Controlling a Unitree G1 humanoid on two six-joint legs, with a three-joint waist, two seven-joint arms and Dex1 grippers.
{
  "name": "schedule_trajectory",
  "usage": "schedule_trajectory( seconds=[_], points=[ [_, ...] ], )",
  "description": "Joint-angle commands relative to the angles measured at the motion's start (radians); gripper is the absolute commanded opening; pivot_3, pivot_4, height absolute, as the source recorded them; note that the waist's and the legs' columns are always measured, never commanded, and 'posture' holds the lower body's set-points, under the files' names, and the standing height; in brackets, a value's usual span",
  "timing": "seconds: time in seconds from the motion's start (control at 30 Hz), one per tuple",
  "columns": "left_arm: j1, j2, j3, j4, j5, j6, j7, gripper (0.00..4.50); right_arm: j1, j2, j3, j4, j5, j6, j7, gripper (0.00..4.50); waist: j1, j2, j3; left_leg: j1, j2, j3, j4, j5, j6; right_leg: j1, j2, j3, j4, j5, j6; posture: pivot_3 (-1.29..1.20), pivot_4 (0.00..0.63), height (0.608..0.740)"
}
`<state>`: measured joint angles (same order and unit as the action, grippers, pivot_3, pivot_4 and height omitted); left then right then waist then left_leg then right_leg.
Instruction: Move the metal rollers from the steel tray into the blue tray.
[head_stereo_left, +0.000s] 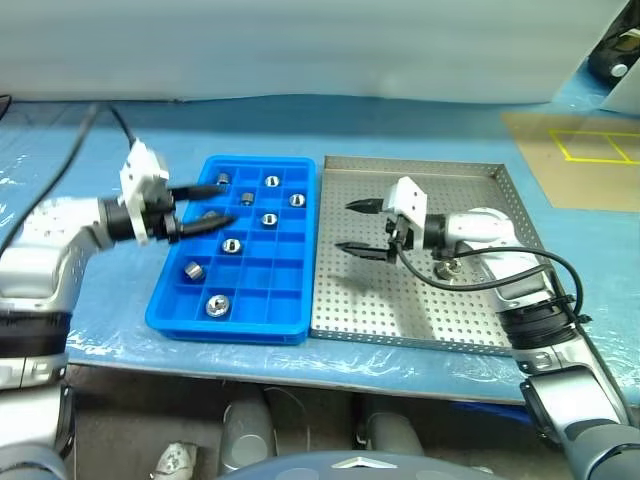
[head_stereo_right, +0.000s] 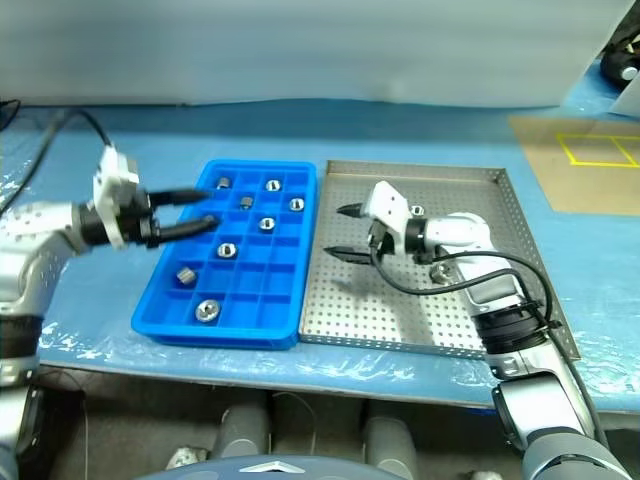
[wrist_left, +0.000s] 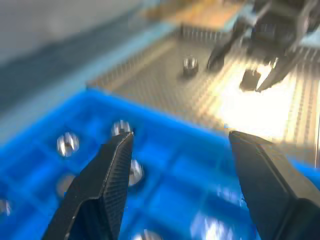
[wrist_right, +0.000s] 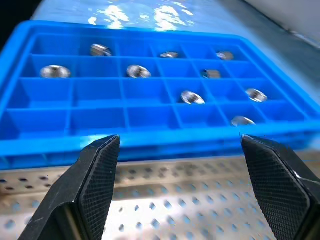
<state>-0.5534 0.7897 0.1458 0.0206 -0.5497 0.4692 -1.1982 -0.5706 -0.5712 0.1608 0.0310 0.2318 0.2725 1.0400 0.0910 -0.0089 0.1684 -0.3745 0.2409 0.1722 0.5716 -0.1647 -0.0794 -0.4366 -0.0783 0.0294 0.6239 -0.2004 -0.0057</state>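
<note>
Overhead, I saw the bright blue plastic tray with its grid of square compartments (head_stereo_left: 240, 262) lying just beside the grey perforated steel tray (head_stereo_left: 420, 290), its long axis running away from me. Small shiny metal rollers (head_stereo_left: 217, 305) sat in separate compartments; most stood on end with the central hole facing up, while a few lay tipped on their sides. At least one roller (head_stereo_left: 447, 268) remained on the steel tray, near my right arm. My left gripper (head_stereo_left: 205, 207) hovered over the blue tray's left part, its black fingers (wrist_left: 107, 185) parted and holding nothing. My right gripper (head_stereo_left: 358, 228) hung above the steel tray, pointing toward the blue tray, spread wide and empty.
</note>
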Motion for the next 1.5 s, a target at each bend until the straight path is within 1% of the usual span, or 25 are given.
schedule_trajectory(
  seconds=[0.03, 0.17, 0.33, 0.43, 0.6, 0.73, 0.83, 0.9, 0.97, 1.0, 1.07, 1.2, 1.27, 1.33, 1.4, 1.5],
  points=[
    [-0.042, -0.014, -0.038, 0.018, -0.004, -0.006, -0.045, 3.24, 0.013, -0.024, -0.050, -0.018, 0.008, -0.005, -0.017, 3.99, -0.013, 0.000, 0.000, 0.001, 0.000, 0.000, 0.000, 0.000, 0.000, 0.000, 0.000, 0.001, 0.000, 0.000, 0.000, -0.07, 0.150, 0.740],
    [-0.143, -0.072, -0.114, 0.132, 0.051, -0.066, -0.090, 3.24, 0.053, -0.042, -0.075, -0.064, 0.010, 0.015, -0.047, 3.99, -0.025, 0.000, 0.000, -0.005, 0.002, -0.001, -0.001, 0.000, 0.001, -0.005, 0.005, -0.001, -0.001, -0.002, 0.001, -0.11, 0.150, 0.740],
    [-0.223, -0.150, -0.184, 0.182, 0.071, -0.092, -0.140, 3.24, 0.115, -0.077, -0.119, -0.116, 0.017, 0.044, -0.082, 3.99, -0.025, 0.000, 0.000, -0.008, 0.002, -0.002, -0.002, -0.002, 0.004, -0.006, 0.005, -0.001, -0.004, -0.002, 0.001, -0.16, 0.150, 0.740],
    [-0.246, -0.203, -0.217, 0.177, 0.061, -0.085, -0.171, 3.24, 0.156, -0.114, -0.166, -0.123, 0.019, 0.056, -0.101, 3.99, -0.025, 0.000, 0.000, -0.008, 0.001, -0.001, -0.001, -0.003, 0.006, -0.006, 0.004, 0.000, -0.004, -0.002, 0.001, -0.19, 0.150, 0.740],
    [-0.308, -0.317, -0.261, 0.255, 0.049, -0.029, -0.194, 3.24, 0.238, -0.163, -0.230, -0.089, 0.012, 0.050, -0.121, 3.99, -0.027, 0.000, 0.000, -0.007, 0.001, -0.001, 0.002, -0.003, 0.005, -0.004, 0.003, 0.000, -0.005, -0.002, 0.001, -0.23, 0.150, 0.740],
    [-0.366, -0.434, -0.278, 0.379, 0.057, 0.009, -0.181, 3.24, 0.308, -0.168, -0.248, -0.060, -0.001, 0.030, -0.145, 3.99, -0.032, 0.000, 0.000, -0.004, 0.001, -0.001, 0.004, -0.003, 0.006, 0.000, 0.003, 0.001, -0.005, -0.002, 0.001, -0.25, 0.150, 0.740],
    [-0.428, -0.493, -0.268, 0.497, 0.073, 0.034, -0.160, 3.24, 0.344, -0.159, -0.258, -0.061, 0.003, 0.031, -0.164, 3.99, -0.047, 0.000, 0.000, -0.005, 0.000, -0.001, 0.005, -0.004, 0.007, 0.000, 0.002, 0.001, -0.005, -0.002, 0.002, -0.26, 0.150, 0.740],
    [-0.479, -0.510, -0.243, 0.581, 0.072, 0.053, -0.144, 3.24, 0.362, -0.158, -0.258, -0.062, -0.001, 0.024, -0.173, 3.99, -0.058, -0.001, 0.000, -0.005, 0.000, -0.001, 0.005, -0.004, 0.007, -0.001, 0.003, 0.001, -0.005, -0.002, 0.002, -0.27, 0.150, 0.740],
    [-0.540, -0.508, -0.191, 0.671, 0.058, 0.043, -0.125, 3.24, 0.377, -0.158, -0.262, -0.067, 0.001, 0.022, -0.181, 3.99, -0.068, -0.001, 0.000, -0.005, 0.001, -0.001, 0.005, -0.004, 0.008, -0.001, 0.003, 0.001, -0.006, -0.002, 0.002, -0.28, 0.150, 0.740],
    [-0.568, -0.498, -0.175, 0.710, 0.060, 0.032, -0.129, 3.24, 0.382, -0.157, -0.267, -0.067, 0.003, 0.023, -0.187, 3.99, -0.073, -0.001, 0.000, -0.006, 0.001, -0.001, 0.005, -0.004, 0.008, -0.001, 0.003, 0.001, -0.006, -0.002, 0.002, -0.28, 0.150, 0.740],
    [-0.595, -0.479, -0.183, 0.757, 0.102, -0.035, -0.154, 3.24, 0.397, -0.158, -0.274, -0.067, 0.005, 0.023, -0.194, 3.99, -0.078, -0.001, 0.000, -0.006, 0.000, -0.001, 0.004, -0.004, 0.008, -0.001, 0.003, 0.001, -0.008, -0.002, 0.002, -0.28, 0.150, 0.740],
    [-0.575, -0.485, -0.262, 0.769, 0.205, -0.154, -0.208, 3.24, 0.417, -0.147, -0.270, -0.053, 0.004, 0.015, -0.208, 3.99, -0.076, 0.000, 0.000, -0.005, 0.000, -0.001, 0.003, -0.008, 0.013, 0.002, 0.003, 0.001, -0.014, -0.002, 0.002, -0.28, 0.150, 0.740],
    [-0.524, -0.497, -0.331, 0.729, 0.279, -0.249, -0.230, 3.24, 0.419, -0.141, -0.262, -0.044, -0.004, 0.008, -0.215, 3.99, -0.074, 0.000, 0.000, -0.006, -0.001, -0.001, 0.004, -0.010, 0.017, 0.004, 0.002, 0.000, -0.017, -0.002, 0.002, -0.29, 0.150, 0.740],
    [-0.458, -0.512, -0.385, 0.669, 0.320, -0.318, -0.257, 3.24, 0.414, -0.130, -0.259, -0.037, -0.002, 0.010, -0.221, 3.99, -0.073, 0.000, 0.000, -0.007, -0.002, 0.000, 0.004, -0.011, 0.019, 0.005, 0.000, 0.000, -0.019, -0.002, 0.002, -0.29, 0.150, 0.740],
    [-0.418, -0.521, -0.405, 0.631, 0.341, -0.364, -0.259, 3.24, 0.411, -0.124, -0.255, -0.033, -0.004, 0.008, -0.226, 3.99, -0.073, 0.000, 0.000, -0.008, -0.002, 0.000, 0.004, -0.012, 0.021, 0.005, 0.000, 0.000, -0.019, -0.002, 0.002, -0.29, 0.150, 0.740],
    [-0.371, -0.536, -0.434, 0.614, 0.397, -0.460, -0.220, 3.24, 0.408, -0.121, -0.253, -0.026, -0.010, 0.002, -0.230, 3.99, -0.074, 0.000, 0.000, -0.008, -0.001, 0.000, 0.004, -0.011, 0.022, 0.005, 0.000, 0.000, -0.019, -0.002, 0.002, -0.29, 0.150, 0.740]
  ],
)
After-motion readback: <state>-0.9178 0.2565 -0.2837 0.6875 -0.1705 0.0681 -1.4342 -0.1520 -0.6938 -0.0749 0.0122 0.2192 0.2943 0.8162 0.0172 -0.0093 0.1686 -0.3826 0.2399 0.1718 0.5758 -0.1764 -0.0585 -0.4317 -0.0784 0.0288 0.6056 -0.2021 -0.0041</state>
